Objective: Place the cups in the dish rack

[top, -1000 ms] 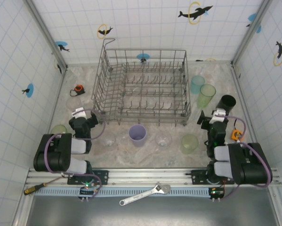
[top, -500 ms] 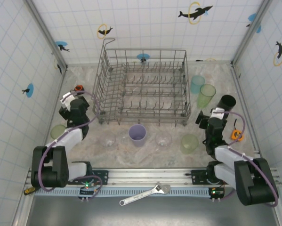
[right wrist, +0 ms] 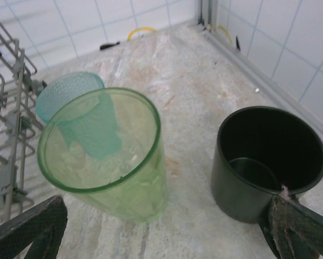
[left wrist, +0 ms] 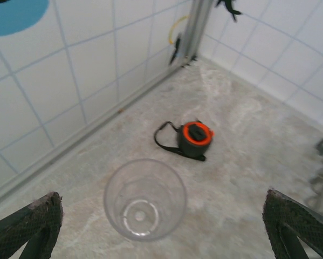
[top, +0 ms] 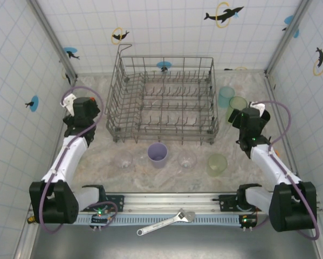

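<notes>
Large grey wire dish rack (top: 166,58) sits mid-surface on the marbled beige surface (top: 96,156), raised loop at its 11 o'clock corner. Left end effector (top: 77,108) hangs at the rack's 9 o'clock, fingers spread wide; in the wrist view, the left end effector (left wrist: 161,224) has an upright clear colourless plastic tumbler (left wrist: 145,199) standing between the two tips, touching neither. Small orange-and-black tape measure (left wrist: 193,139) lies at that tumbler's 1 o'clock, near but apart. Right end effector (top: 247,118) is at the rack's 3 o'clock, fingers also spread and holding nothing. Below it stand a translucent green tumbler (right wrist: 104,154), a teal dimpled tumbler (right wrist: 69,97) just behind at 11 o'clock, and a black tumbler (right wrist: 269,159) at 3 o'clock, all upright. At the rack's 6 o'clock, a row on the surface: clear cup (top: 123,160), lavender-purple cup (top: 157,154), second clear cup (top: 187,159), pale green cup (top: 217,164).
</notes>
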Controlling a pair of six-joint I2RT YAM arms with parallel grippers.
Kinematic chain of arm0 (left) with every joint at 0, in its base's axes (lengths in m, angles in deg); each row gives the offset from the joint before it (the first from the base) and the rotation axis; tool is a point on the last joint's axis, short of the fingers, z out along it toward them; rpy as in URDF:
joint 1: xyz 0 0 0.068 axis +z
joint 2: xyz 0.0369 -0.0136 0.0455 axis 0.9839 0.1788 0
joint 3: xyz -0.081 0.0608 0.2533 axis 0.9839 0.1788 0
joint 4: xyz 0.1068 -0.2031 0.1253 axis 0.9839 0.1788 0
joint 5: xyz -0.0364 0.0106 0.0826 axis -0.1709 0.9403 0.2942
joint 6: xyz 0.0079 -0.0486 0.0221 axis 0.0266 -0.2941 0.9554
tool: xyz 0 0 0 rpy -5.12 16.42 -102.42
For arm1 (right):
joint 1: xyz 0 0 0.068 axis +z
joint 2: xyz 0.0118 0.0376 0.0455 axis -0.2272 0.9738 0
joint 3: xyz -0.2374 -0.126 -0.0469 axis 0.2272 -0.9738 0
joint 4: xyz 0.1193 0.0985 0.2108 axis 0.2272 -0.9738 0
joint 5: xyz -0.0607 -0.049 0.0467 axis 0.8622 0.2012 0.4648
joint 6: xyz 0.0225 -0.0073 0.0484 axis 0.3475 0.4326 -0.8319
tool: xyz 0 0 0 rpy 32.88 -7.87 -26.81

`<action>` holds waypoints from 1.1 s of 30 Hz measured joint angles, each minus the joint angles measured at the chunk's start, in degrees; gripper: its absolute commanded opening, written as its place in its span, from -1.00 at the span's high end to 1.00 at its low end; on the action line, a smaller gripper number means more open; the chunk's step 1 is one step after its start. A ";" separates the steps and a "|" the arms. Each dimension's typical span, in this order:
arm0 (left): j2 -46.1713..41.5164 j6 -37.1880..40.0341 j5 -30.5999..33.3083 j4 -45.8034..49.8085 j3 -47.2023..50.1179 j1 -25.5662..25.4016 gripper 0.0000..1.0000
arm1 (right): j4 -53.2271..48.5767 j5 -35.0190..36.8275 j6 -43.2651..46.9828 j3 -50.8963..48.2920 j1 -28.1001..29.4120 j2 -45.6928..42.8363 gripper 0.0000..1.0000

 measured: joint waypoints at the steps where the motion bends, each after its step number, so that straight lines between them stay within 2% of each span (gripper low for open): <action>1: -0.76 -0.50 -1.44 1.09 -0.17 0.00 -0.95 | -1.60 -0.92 0.02 1.05 -0.07 0.55 -0.99; 6: -2.19 -1.53 -9.44 6.67 -1.66 -0.04 -0.95 | -9.03 -6.67 0.02 3.98 -1.14 1.81 -0.99; 12: -2.23 -2.14 -14.53 10.51 -5.99 -0.46 -0.95 | -17.97 -10.10 -0.46 12.02 -2.69 3.63 -0.99; 21: -2.32 -1.27 -18.62 12.09 -10.01 -0.63 -0.95 | -27.32 -11.91 0.35 24.61 -3.34 6.97 -0.99; 27: -2.21 1.44 -18.84 12.74 -14.40 -0.63 -0.95 | -31.98 -13.46 1.51 32.96 -3.26 12.76 -0.99; 33: -2.01 4.00 -19.85 13.16 -17.33 -0.63 -0.95 | -35.32 -13.86 1.95 37.92 -2.45 17.49 -0.82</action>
